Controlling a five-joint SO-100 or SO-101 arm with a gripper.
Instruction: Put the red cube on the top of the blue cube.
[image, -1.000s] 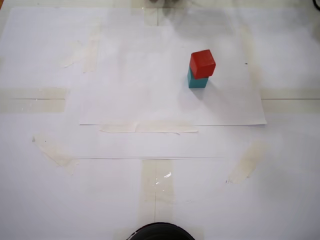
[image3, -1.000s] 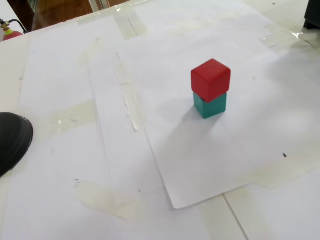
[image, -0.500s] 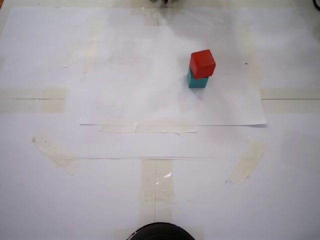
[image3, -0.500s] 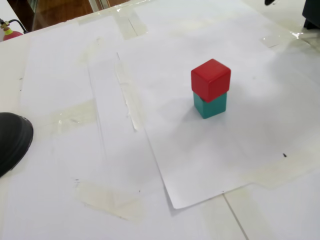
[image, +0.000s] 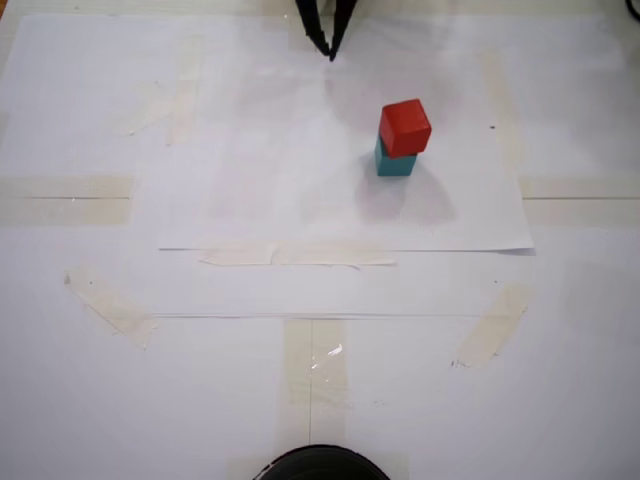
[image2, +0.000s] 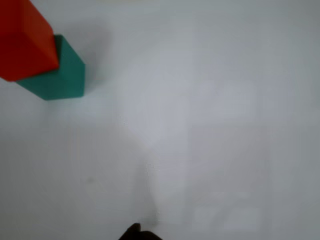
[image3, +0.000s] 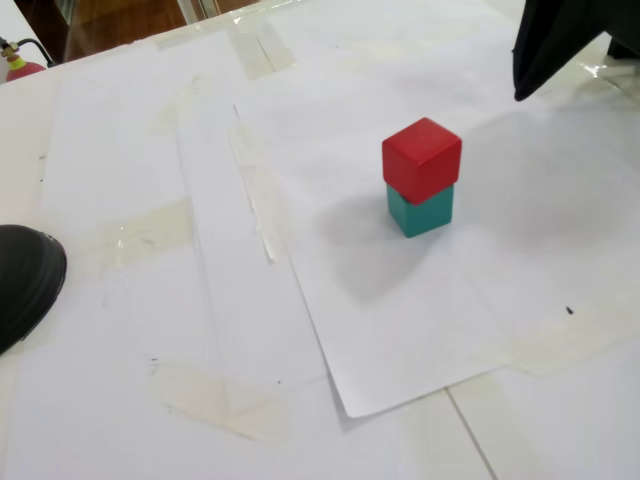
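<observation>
red cube (image: 405, 126): sits on top of the blue cube (image: 393, 164), flat, slightly overhanging to the right in a fixed view; same stack in the other fixed view (image3: 421, 158) and at the top left corner of the wrist view (image2: 25, 45).
blue cube: on the white paper sheet (image: 250, 200), right of centre, toward the far side; only its lower faces show under the red one in a fixed view (image3: 420, 211) (in the wrist view (image2: 60, 75) it peeks out to the right and below the red).
gripper (image: 329, 52): dark tips coming to a point at the far edge of a fixed view, left of the stack and well apart from it; touching neither cube, carrying nothing.
jaws: tips look drawn together in that fixed view.
other fixed view: dark gripper body (image3: 545, 50) at the top right corner, clear of the stack.
wrist view: only a dark sliver at the bottom edge.
table (image: 560, 400): covered with white paper and tape strips (image: 65, 198).
dark round object (image3: 25, 285): at the left edge in a fixed view (cannot tell what it is).
</observation>
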